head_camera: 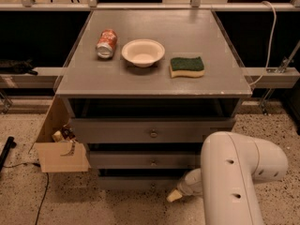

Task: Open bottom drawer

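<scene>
The grey cabinet (154, 81) has three drawer fronts stacked one above another. The bottom drawer (131, 183) is the narrow lowest grey strip just above the floor; its knob shows faintly. My white arm (234, 172) reaches in from the lower right. My gripper (174, 196) hangs low in front of the right part of the bottom drawer, close to the floor. Its pale tip and part of its white body show, and the arm hides the rest.
The largest drawer front (153, 134) and the mid-sized one (153, 162) sit above, each with a knob. A can (106, 43), a bowl (143, 52) and a green sponge (187, 66) lie on top. An open cardboard box (61, 156) stands to the left of the cabinet.
</scene>
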Tool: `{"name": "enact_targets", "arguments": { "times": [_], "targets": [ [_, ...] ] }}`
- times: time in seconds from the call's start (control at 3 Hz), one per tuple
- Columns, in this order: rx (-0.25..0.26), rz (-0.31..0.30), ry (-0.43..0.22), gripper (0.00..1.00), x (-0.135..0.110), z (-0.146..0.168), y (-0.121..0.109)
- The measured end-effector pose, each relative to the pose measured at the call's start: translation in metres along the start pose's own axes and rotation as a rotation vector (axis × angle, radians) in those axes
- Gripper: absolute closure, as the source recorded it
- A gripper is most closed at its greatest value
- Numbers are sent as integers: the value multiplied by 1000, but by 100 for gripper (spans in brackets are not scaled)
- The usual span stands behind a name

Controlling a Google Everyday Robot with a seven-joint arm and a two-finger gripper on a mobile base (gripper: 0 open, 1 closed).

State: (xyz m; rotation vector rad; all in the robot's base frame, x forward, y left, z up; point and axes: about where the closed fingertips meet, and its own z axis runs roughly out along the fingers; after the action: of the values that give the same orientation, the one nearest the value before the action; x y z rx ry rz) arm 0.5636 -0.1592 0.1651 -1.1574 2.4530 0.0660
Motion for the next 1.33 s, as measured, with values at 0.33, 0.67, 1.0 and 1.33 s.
{"name": "enact_targets", "arguments": {
  "times": [0.33,0.67,1.0,1.33],
  "targets": [
    [14,-22,-12,0,-7,6,0],
    [49,-62,-43,0,-28,18,-10],
    [49,-62,-43,0,-28,18,-9],
    [48,-62,-43,26,-28,18,-9]
  ]
}}
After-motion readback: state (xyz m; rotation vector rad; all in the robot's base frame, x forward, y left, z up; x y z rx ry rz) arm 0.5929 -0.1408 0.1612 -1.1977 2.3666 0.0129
